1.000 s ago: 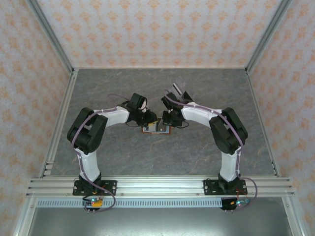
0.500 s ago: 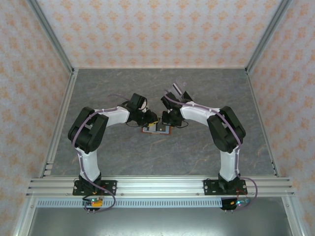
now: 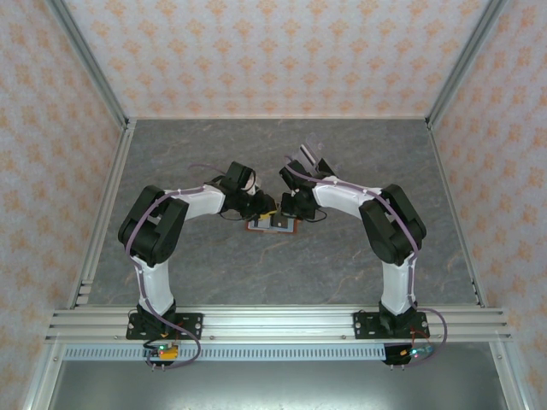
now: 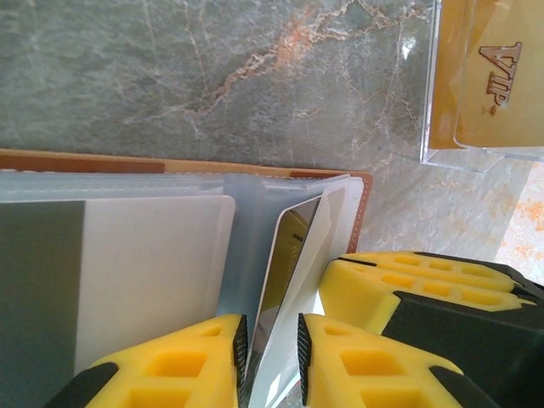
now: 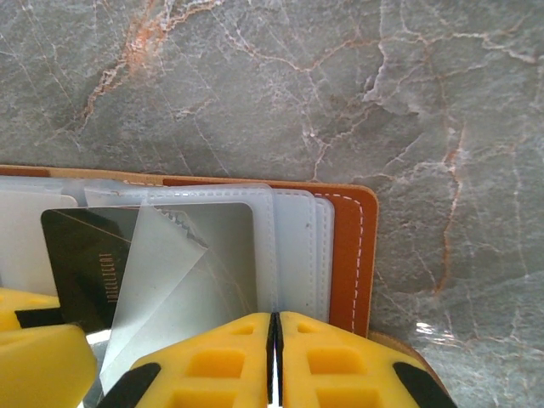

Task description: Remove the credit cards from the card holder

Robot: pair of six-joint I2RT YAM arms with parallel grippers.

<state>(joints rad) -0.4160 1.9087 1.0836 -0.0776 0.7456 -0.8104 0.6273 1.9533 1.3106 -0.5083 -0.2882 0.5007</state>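
Note:
The card holder [image 3: 271, 225] lies open on the table's middle, brown rim [image 4: 365, 208] outside, clear pockets inside. In the left wrist view a dark, glossy credit card [image 4: 289, 255] stands tilted out of a pocket, running down between my left gripper's [image 4: 270, 357] pads together with a clear leaf; the jaws are nearly closed on it. My right gripper [image 5: 274, 348] is shut on the edge of the holder's clear pocket leaves [image 5: 293, 246]. The same dark card [image 5: 85, 255] shows in the right wrist view beside a peeled-up leaf. Both grippers [image 3: 259, 212] [image 3: 286, 212] meet over the holder.
A clear plastic case [image 3: 310, 158] with a gold VIP card [image 4: 484, 76] lies on the marble table just beyond the holder, behind the right arm. The right gripper's yellow finger [image 4: 408, 280] sits close beside my left fingers. Patterned walls enclose the table.
The right gripper has closed a little further on the pocket leaves and its arm has edged slightly left. The left arm and the holder have barely moved.

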